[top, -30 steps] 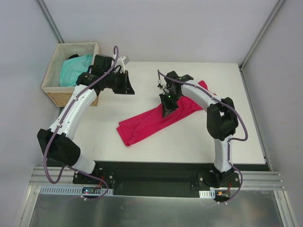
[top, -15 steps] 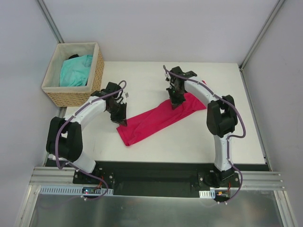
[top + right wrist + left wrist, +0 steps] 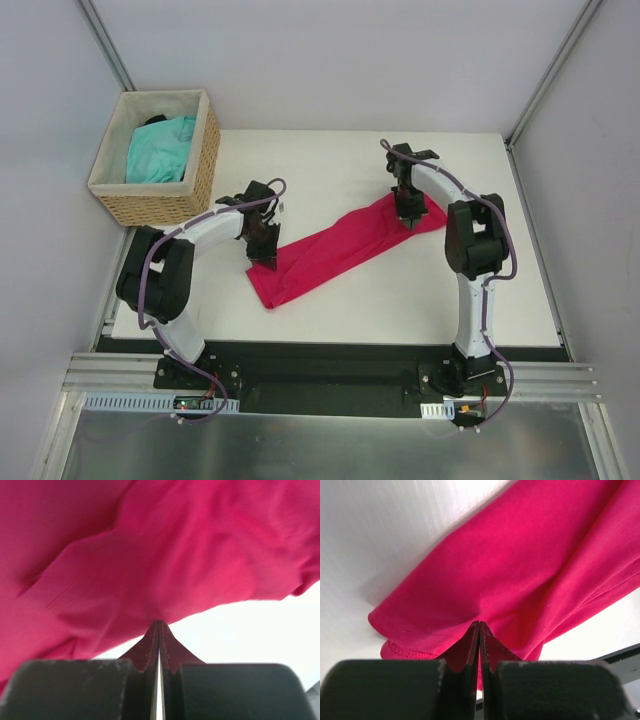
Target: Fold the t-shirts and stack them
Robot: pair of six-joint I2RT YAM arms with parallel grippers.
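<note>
The crimson-pink t-shirt [image 3: 330,250] lies on the white table [image 3: 420,300] as a long, bunched band running from near left to far right. My left gripper [image 3: 264,258] is shut, its tips touching the band's near-left end beside the stitched hem [image 3: 395,630]. My right gripper [image 3: 409,217] is shut too, its tips resting at the edge of the far-right end. In the left wrist view the left gripper [image 3: 479,623] meets the pink fabric [image 3: 520,555]. In the right wrist view the right gripper [image 3: 159,623] meets the fabric's [image 3: 150,545] edge. The turquoise t-shirt [image 3: 160,148] lies crumpled in the basket.
The woven wicker basket [image 3: 140,208] stands at the table's far-left corner, just behind my left arm. Grey walls close in the table at the back and on both sides. A black rail [image 3: 330,360] with the arm bases runs along the near edge.
My left arm swung from beside the basket down onto the shirt's near-left end. My right gripper slid along the shirt toward its far-right end, and the band now lies flatter and longer.
</note>
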